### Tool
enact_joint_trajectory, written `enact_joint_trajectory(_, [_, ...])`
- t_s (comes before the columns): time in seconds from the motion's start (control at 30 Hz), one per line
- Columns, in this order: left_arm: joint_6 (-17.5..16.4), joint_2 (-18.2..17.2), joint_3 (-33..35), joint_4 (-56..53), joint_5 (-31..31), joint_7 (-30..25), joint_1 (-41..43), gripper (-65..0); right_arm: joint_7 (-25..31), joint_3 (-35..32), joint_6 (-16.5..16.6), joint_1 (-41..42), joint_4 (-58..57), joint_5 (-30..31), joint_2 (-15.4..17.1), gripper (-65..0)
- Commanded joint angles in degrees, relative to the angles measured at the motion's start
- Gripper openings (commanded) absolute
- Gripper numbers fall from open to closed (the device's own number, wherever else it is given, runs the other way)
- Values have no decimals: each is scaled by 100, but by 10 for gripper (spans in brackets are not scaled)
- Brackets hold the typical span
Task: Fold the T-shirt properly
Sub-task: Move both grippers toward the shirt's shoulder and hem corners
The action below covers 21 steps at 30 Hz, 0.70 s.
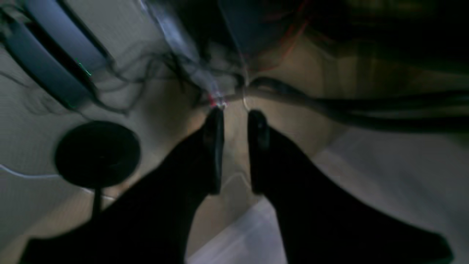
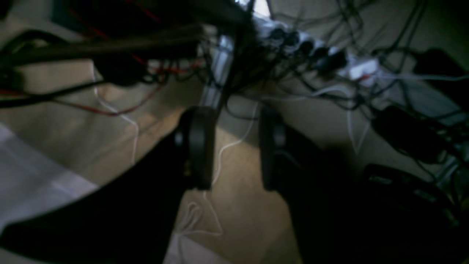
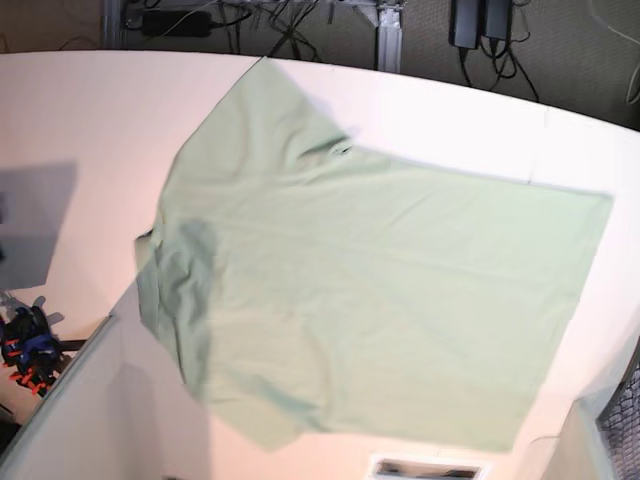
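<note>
left gripper: left gripper point(image 1: 235, 114), jaws parted, nothing between them. Points past the table edge at cables and floor, no cloth at the tips.
right gripper: right gripper point(image 2: 236, 115), same story, fingers apart and empty, floor and cables beyond.
shirt, location: T-shirt point(image 3: 400, 260) spread on the white table point(image 3: 450, 110), base view. Collar end at frame left, hem at right. Parts below run bottom of frame to top.
lower sleeve: lower sleeve point(image 3: 270, 428) lies short and creased. Tug it out by the cuff before folding, else the crease probably gets locked in.
hem: hem point(image 3: 562, 320) looks fairly straight. Best grab is at the two corners; lift together so the panel doesn't skew.
collar: collar area point(image 3: 180, 275) is bunched and shadowed. Likely the stiffest, thickest bit; a pinch there could take several layers. Buttons not resolvable here, go easy.
body: light, limp, single garment, nothing fragile in the cloth. Will sag between grips and wrinkle if pushed. Mid-panel pinch = tenting, so stick to edges.
upper sleeve: upper sleeve point(image 3: 262, 115) fanned out, tip at the table's far edge. Pinch the cuff, fold inward; dragged outward it could slip over.
slip: tabletop looks smooth, so expect the whole shirt to slide under a one-sided pull.
</note>
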Motion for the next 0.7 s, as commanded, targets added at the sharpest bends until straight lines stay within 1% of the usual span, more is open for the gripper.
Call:
enact_joint_trajectory(0.0, [-85,-9,-195,444,4,-28,273,-499,9,42,50,-223,426,144,146,-444])
enact_joint_trajectory(0.1, [-111,-11,-750,1700,-2,24,772,-498,-317,280,48,-726,1600,378,339,-444])
enact_joint_trajectory(0.17, [-219,-105,-984,2496,-160,188,1016,-498,-557,570,48,-999,2347,625,387,-444])
enact_joint_trajectory(0.27, [-210,-282,-1316,3571,-682,450,1270,-498,-1003,1126,48,-1215,3401,1152,387,-444])
enact_joint_trajectory(0.37, [-212,-444,-1775,4494,-1510,765,1456,-498,-1668,1720,48,-1182,4262,1731,387,-444])
enact_joint_trajectory(0.43, [-214,-549,-2098,4907,-1945,885,1567,-498,-1818,2098,26,-1141,4699,2103,385,-441])
enact_joint_trajectory(0.53, [-214,-697,-2524,5222,-2315,918,1700,-498,-1869,2612,-24,-984,4975,2538,319,-362])
enact_joint_trajectory(0.6, [-216,-793,-2754,5294,-2457,914,1751,-498,-1871,2798,-262,-796,4924,2747,243,-313])
enact_joint_trajectory(0.67, [-251,-907,-2914,5298,-2551,914,1749,-498,-1871,2817,-544,-564,4795,2758,157,-292])
